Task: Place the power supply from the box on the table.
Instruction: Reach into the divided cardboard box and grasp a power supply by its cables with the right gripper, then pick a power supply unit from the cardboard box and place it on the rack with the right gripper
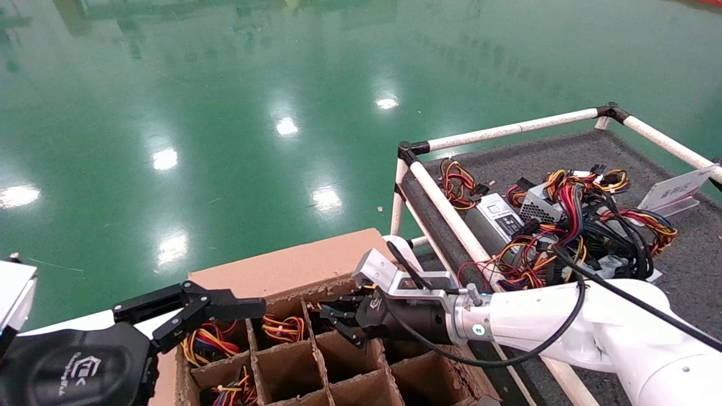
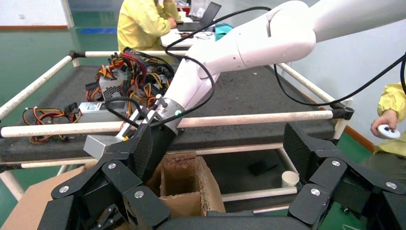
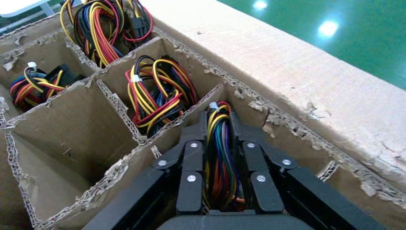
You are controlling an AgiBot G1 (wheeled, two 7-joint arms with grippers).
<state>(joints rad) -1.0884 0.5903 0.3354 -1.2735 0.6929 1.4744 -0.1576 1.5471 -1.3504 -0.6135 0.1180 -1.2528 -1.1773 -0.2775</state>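
The brown cardboard box (image 1: pixel 282 265) with ragged dividers lies low in the head view. My right gripper (image 1: pixel 338 318) reaches into a cell by the box's far wall. In the right wrist view, that gripper (image 3: pixel 218 120) is closing on the power supply's wire bundle (image 3: pixel 218 158) of yellow, red, green and blue wires. The metal body is hidden down in the cell. My left gripper (image 1: pixel 225 313) hangs open over the box's left part, holding nothing. The dark grey table (image 1: pixel 564 152) stands to the right behind white rails.
Other wire bundles (image 3: pixel 158 96) fill neighbouring cells; several cells near me are bare. A pile of power supplies with tangled wires (image 1: pixel 569 220) and a flat labelled silver unit (image 1: pixel 499 217) lie on the table. A white rail (image 1: pixel 445 208) runs between box and table.
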